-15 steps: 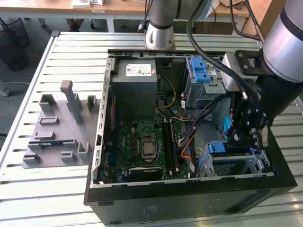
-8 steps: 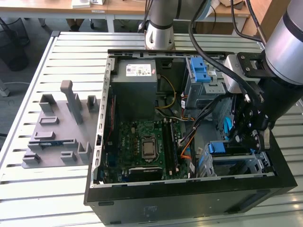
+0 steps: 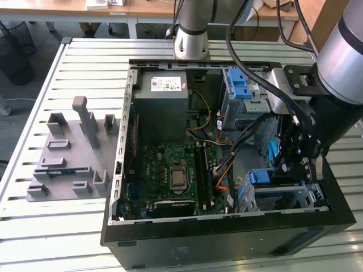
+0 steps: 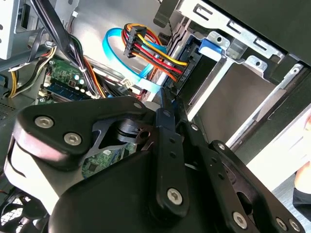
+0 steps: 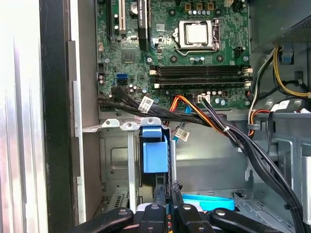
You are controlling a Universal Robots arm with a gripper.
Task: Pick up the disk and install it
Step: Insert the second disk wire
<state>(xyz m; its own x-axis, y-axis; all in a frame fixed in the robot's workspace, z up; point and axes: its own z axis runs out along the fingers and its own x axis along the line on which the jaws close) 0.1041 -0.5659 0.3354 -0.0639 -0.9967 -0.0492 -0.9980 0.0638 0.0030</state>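
Installation looks close to done, judging from the exterior view. The blue-framed silver disk (image 3: 261, 177) sits inside the grey metal drive cage (image 3: 306, 198) at the corner of the open black computer case (image 3: 227, 235). Only its blue carrier end shows. The case lies on the slatted grey worktop (image 3: 68, 238), and the black gripper (image 3: 283, 165) hangs just above the cage.

In the second wrist view the gripper (image 4: 167, 99) has its fingers (image 4: 165, 116) drawn together with nothing between them. They point at the disk (image 4: 212, 44) in its slot, just beside a bundle of red, yellow and orange cables (image 4: 150, 53).

In the first wrist view the gripper (image 5: 167, 188) is next to the disk's blue tab (image 5: 155, 155), though I cannot tell whether they touch. The green motherboard (image 5: 194, 48) lies beyond. Whether the disk is fully seated, I cannot tell.
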